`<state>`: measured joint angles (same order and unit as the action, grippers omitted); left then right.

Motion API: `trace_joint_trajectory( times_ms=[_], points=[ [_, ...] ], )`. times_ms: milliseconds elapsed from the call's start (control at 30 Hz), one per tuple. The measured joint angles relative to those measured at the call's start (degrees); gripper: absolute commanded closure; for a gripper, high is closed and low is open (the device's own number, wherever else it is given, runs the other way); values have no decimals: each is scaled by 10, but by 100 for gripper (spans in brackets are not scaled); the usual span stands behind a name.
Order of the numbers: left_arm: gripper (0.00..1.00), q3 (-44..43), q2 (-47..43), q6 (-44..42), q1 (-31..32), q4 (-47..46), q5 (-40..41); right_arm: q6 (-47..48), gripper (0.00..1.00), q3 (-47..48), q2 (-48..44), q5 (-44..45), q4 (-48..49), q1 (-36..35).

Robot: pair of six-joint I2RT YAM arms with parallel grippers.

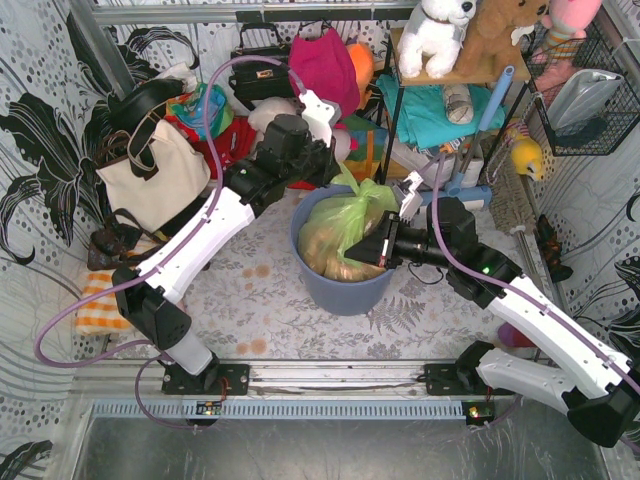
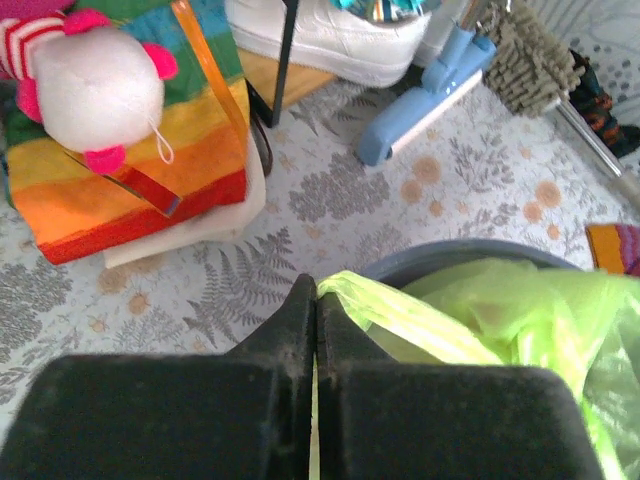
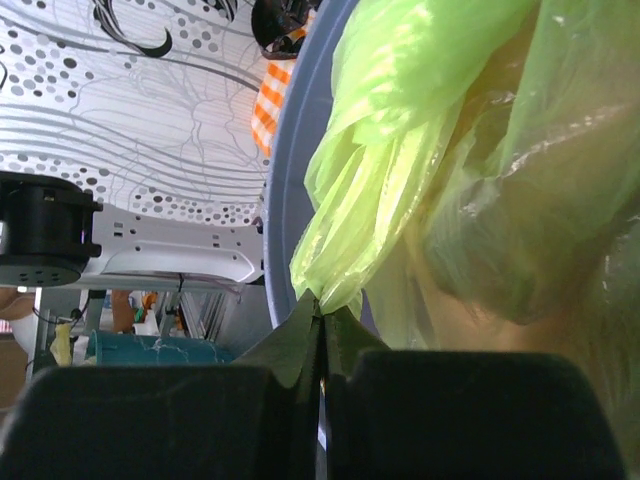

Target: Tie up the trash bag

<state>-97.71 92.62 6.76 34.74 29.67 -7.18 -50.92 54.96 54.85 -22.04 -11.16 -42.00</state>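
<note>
The trash bag [image 1: 350,218] is thin light-green plastic with tan paper showing through, and sits in a round blue-grey bin [image 1: 345,290] at the table's middle. My left gripper [image 1: 335,168] is at the bin's far rim, shut on a stretched strip of the bag's edge [image 2: 400,315]. My right gripper [image 1: 362,250] is at the bin's right side, shut on a bunched fold of the bag [image 3: 350,230]. The bag shows in the right wrist view pressed against the bin's wall [image 3: 285,150].
A cream handbag [image 1: 150,175] stands at the back left. Bags, toys and a shelf with plush animals [image 1: 440,35] crowd the back. A striped cloth pile with a plush toy [image 2: 120,150] and a blue brush [image 2: 425,95] lie beyond the bin.
</note>
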Motion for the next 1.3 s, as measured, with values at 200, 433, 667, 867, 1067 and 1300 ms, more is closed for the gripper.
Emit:
trace_joint_trajectory(
  times_ms=[200, 433, 667, 867, 1067, 1300],
  points=[
    [100, -8, 7, 7, 2, -41, 56, 36, 100, 22, 7, -32, -1, -5],
    [100, 46, 8, 8, 27, -138, 137, 60, 100, 34, 8, -82, 1, -22],
    [100, 81, 12, -1, 53, -186, 182, 68, 100, 35, 5, -121, 10, -25],
    [100, 92, 16, -2, 55, -206, 242, 66, 100, 18, -12, -153, 38, -27],
    [99, 105, 42, 0, 55, -211, 262, 53, 100, -45, -28, -169, 43, -30],
    [55, 110, 45, 2, 54, -221, 265, 47, 100, -56, -31, -174, 39, -31]
  ],
)
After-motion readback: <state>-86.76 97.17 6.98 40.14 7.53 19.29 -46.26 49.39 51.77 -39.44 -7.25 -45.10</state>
